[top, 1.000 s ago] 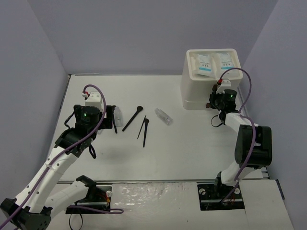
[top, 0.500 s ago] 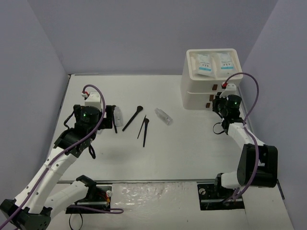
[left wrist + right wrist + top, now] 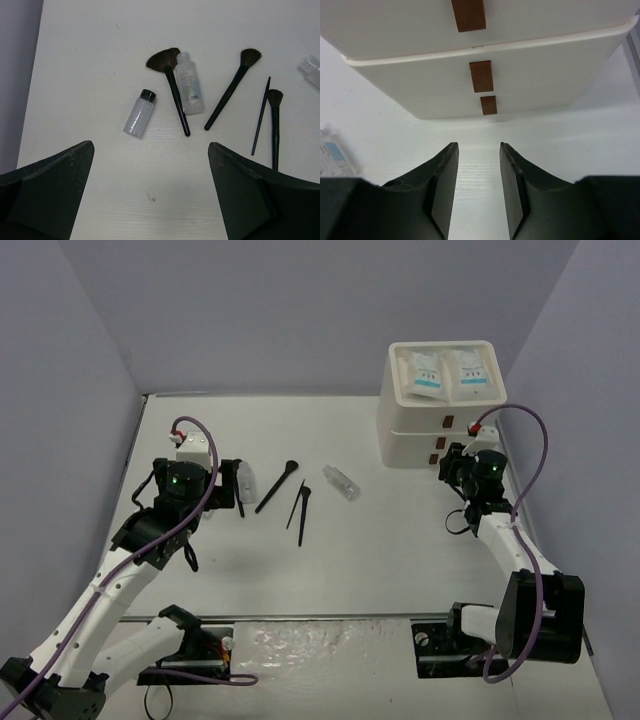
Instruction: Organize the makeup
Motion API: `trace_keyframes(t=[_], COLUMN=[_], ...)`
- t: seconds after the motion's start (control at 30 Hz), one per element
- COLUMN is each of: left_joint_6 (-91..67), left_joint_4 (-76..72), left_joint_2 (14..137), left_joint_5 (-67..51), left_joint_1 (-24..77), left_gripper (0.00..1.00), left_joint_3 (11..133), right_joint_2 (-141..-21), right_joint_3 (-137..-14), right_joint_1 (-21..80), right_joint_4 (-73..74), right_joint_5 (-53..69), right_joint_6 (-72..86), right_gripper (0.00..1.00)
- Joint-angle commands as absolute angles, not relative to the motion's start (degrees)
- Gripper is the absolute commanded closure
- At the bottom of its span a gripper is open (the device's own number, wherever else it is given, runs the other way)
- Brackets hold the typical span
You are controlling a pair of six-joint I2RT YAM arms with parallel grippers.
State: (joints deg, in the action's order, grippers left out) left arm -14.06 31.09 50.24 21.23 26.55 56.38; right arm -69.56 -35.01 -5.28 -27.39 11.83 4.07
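The box looks like smooth, matt white plastic, with dull brown handles. Left of the box, the vials are clear plastic and the brushes have black handles and soft hair.

Clear vial: the right edge is cutting it off.
Top handle: the top edge is cutting it off.

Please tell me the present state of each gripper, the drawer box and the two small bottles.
left gripper: open, empty.
right gripper: open, empty.
drawer box: middle drawer seems slightly pulled out.
black-capped vial: capped, lying on its side.
clear bottle: lying on its side.
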Motion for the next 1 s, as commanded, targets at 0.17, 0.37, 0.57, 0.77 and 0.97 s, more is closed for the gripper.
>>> trace_keyframes(t=[0.17, 0.37, 0.57, 0.77, 0.97], left_joint_6=[-13.9, -13.8, -13.7, -13.8, -13.6], left_joint_4=[29.4, 29.6, 29.6, 29.6, 29.6], left_joint_2=[50.8, 51.7, 52.2, 52.6, 53.1], left_joint_5=[21.9, 21.7, 21.6, 21.8, 21.9], left_joint_1=[26.1, 26.2, 26.2, 26.2, 26.1], left_gripper=[0.03, 0.03, 0.03, 0.03, 0.03], left_joint_3=[57.5, 57.7, 57.7, 57.8, 57.8], right_joint_2=[-81.5, -85.3, -88.6, -91.3, -92.6], right_joint_3=[-44.3, -47.6, -50.1, -52.6, -53.9], right_joint_1=[-5.3, -5.3, -5.3, -5.2, -5.2], right_joint_4=[-34.3, -35.1, -35.5, -35.4, -35.8], right_joint_5=[13.8, 13.5, 14.1, 14.7, 15.6], right_joint_6=[-1.3, -2.9, -3.6, -3.9, -3.9], right_gripper=[0.44, 0.42, 0.42, 0.43, 0.52])
